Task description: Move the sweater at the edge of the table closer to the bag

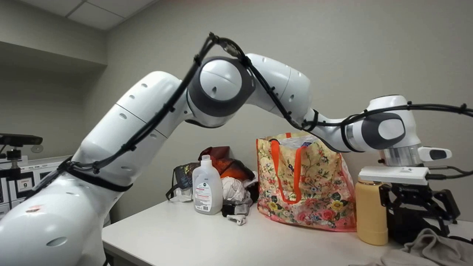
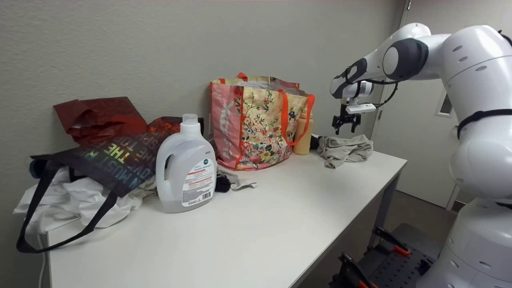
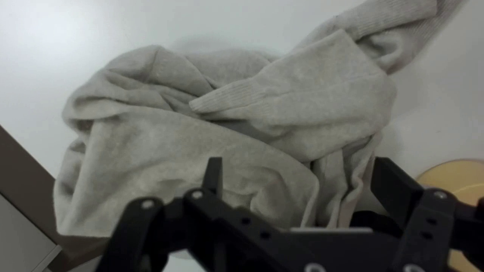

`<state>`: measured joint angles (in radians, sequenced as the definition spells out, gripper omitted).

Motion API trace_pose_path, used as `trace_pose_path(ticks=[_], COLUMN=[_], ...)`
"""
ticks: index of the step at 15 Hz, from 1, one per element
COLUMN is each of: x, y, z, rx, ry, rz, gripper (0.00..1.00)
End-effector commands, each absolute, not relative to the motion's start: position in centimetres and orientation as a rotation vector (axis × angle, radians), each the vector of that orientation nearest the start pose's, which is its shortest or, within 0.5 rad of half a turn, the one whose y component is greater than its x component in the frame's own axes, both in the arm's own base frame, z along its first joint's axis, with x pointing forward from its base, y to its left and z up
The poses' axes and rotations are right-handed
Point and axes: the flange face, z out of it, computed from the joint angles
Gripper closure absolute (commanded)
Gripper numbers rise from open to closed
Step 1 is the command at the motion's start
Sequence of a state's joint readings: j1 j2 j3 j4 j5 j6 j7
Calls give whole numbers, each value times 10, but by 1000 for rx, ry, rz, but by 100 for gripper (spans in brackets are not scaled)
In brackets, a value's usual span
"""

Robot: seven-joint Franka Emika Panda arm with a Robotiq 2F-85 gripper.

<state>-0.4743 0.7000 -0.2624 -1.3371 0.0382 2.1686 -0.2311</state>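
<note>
A grey-beige sweater lies crumpled on the white table near its far end in an exterior view [image 2: 346, 150]. It also shows at the lower right of an exterior view [image 1: 436, 249] and fills much of the wrist view [image 3: 181, 139], where its lower left part reaches the table edge. The floral bag with orange handles stands upright in both exterior views [image 1: 314, 194] [image 2: 264, 130]. A yellow bottle is between bag and sweater. My gripper [image 2: 345, 130] is above the sweater, pointing down. In the wrist view its fingers [image 3: 298, 161] are wide apart, with nothing held between them.
The yellow bottle [image 1: 370, 218] stands close beside the bag; its top shows in the wrist view [image 3: 463, 177]. A black item [image 2: 315, 142] lies by the sweater. A detergent jug [image 2: 186, 168] and piled clothes with a dark tote [image 2: 116, 160] sit farther along the table [image 2: 248, 232].
</note>
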Motion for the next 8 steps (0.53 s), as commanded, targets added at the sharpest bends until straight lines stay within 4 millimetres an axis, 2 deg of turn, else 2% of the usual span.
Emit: trace_pose_path(ticks=[1,8], x=[605,605], y=[-497,-544], z=[321,270], rx=[-3178,-3146], ry=[810,891], rz=[-151,-149], gripper=[0,0])
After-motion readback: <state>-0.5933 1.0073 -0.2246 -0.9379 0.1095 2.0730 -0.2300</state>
